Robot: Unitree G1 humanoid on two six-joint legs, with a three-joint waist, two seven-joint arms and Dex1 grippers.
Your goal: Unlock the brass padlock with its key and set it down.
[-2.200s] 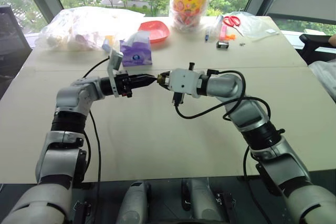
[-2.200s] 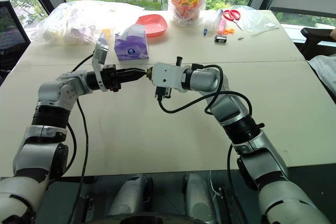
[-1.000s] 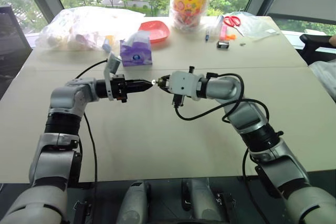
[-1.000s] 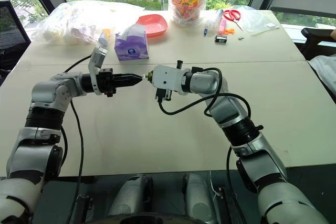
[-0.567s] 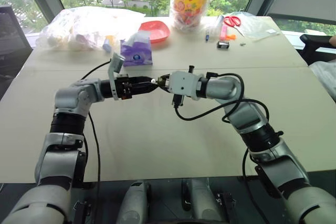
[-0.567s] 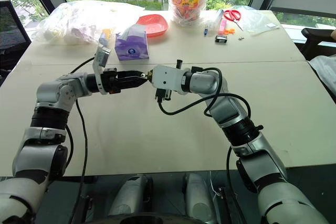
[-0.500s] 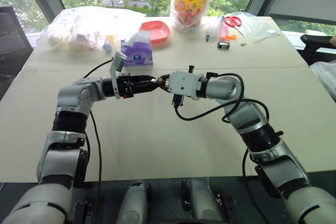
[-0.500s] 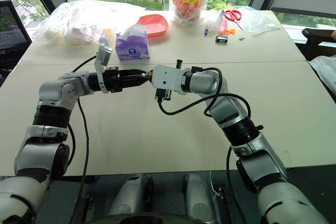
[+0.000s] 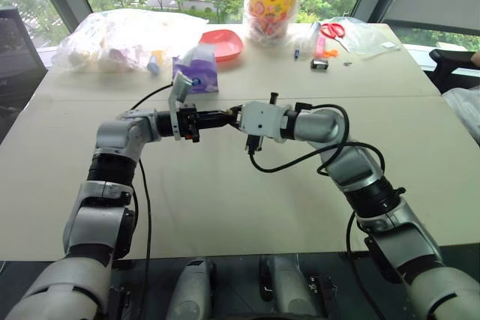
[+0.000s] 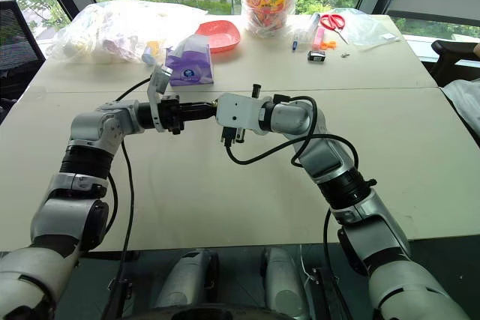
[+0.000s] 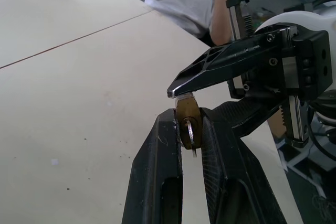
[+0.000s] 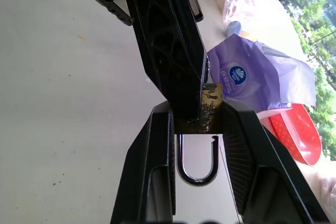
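**Key stage: padlock held in the air, key in the body, shackle end free**

Both arms meet above the table (image 9: pixel 225 207), near its middle, well off the surface. The right gripper (image 12: pixel 198 124) has its fingers pinched on the brass body of the padlock (image 12: pixel 206 109), one finger on each side face; the shackle (image 12: pixel 197 166) hangs back between the fingers toward the wrist.

In the right wrist view one leg of the shackle ends short of the body with a gap. Judgement: the lock looks already open, or the shackle is drawn out on that side. I cannot tell this for certain from the angle.

The left gripper (image 11: pixel 190 129) comes in level from the other side. Its fingers are nearly together around the lock's key end, where the key (image 11: pixel 189 134) stands out of the body as a small silvery piece. Whether the fingers actually bear on the key or only flank it, I cannot tell.

Step in hand: the left gripper taking the lock body over from the right. Setting down is not yet done.

Next move calls for:
- a firm pinch on the key, since it is tiny and easily slips;
- right fingers letting go of the body once the left has it;
- confirming the shackle is free, then lowering the padlock to bare table below.
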